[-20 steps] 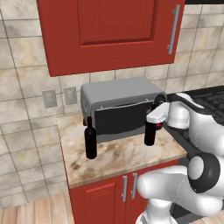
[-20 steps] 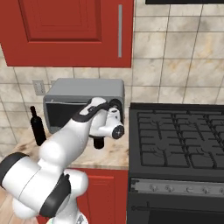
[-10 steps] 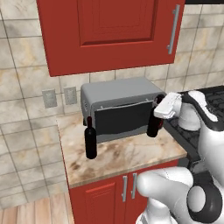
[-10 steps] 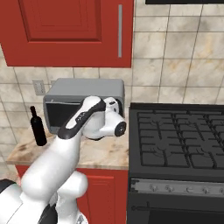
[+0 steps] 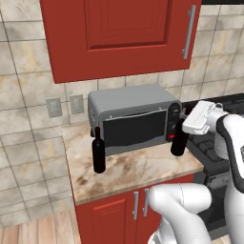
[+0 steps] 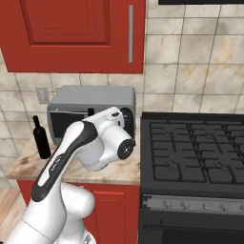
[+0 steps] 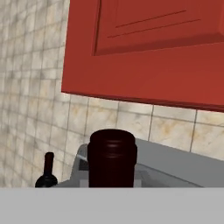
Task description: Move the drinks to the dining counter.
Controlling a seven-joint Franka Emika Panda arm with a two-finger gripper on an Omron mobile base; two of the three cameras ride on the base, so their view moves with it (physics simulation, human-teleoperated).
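- Near the countertop's [image 5: 143, 169] right edge, the gripper [image 5: 187, 127] is clamped on a black wine bottle's [image 5: 178, 138] neck, before the grey toaster oven [image 5: 131, 116].
- A second wine bottle [image 5: 98, 152] stands upright near the countertop's left edge.

Right in front of you, low in the hand view, stands the dark top of a wine bottle [image 7: 112, 158], a wide, ribbed cylinder seen very close, its lower part cut off at the bottom of the picture. Behind it you can see the grey top of a toaster oven [image 7: 175, 164], running off to the right. A second black wine bottle [image 7: 47, 173] stands far off at the lower left, neck and shoulders showing, upright. Above all this hangs a red cabinet door [image 7: 148, 48] with a raised panel, tilted in your view. The beige tiled wall [image 7: 30, 87] runs down the left and under the cabinet.
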